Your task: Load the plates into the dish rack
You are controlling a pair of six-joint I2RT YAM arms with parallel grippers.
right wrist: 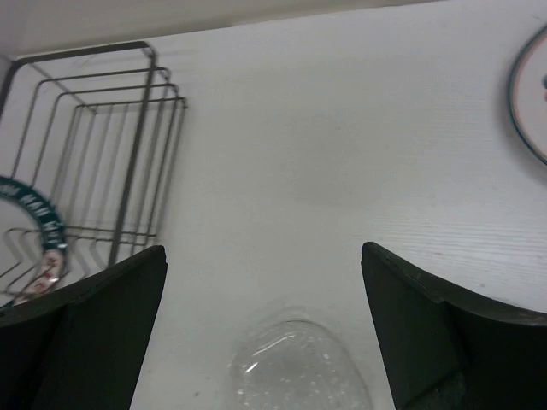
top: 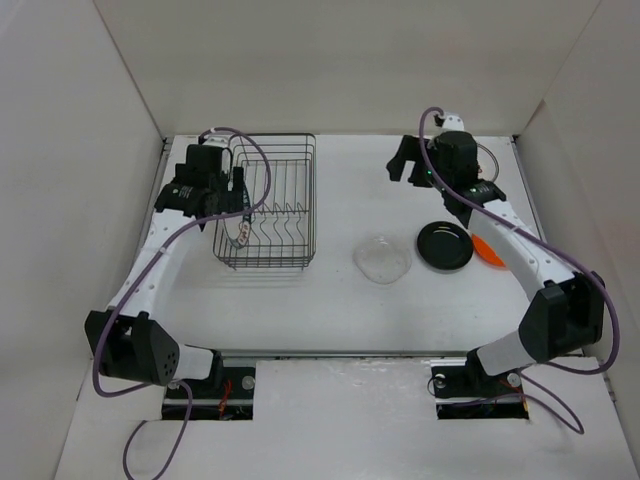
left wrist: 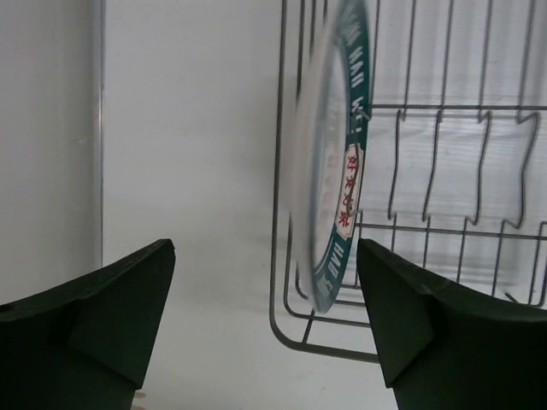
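Observation:
The dark wire dish rack [top: 290,170] stands at the back left. One white plate with a blue-green lettered rim [left wrist: 342,162] stands on edge at the rack's left end; it also shows in the top view [top: 239,229]. My left gripper [top: 232,192] is open and empty just by that plate, jaws either side of it and apart from it [left wrist: 265,295]. My right gripper [top: 405,160] is open and empty above the table, over the clear plate [right wrist: 299,367]. The clear plate [top: 382,258], the black plate [top: 445,245] and the orange plate [top: 487,250] lie flat.
A second white plate with a blue-green rim and a red mark [right wrist: 534,94] lies at the right edge of the right wrist view. The right arm covers part of the orange plate. White walls enclose the table on the left, back and right.

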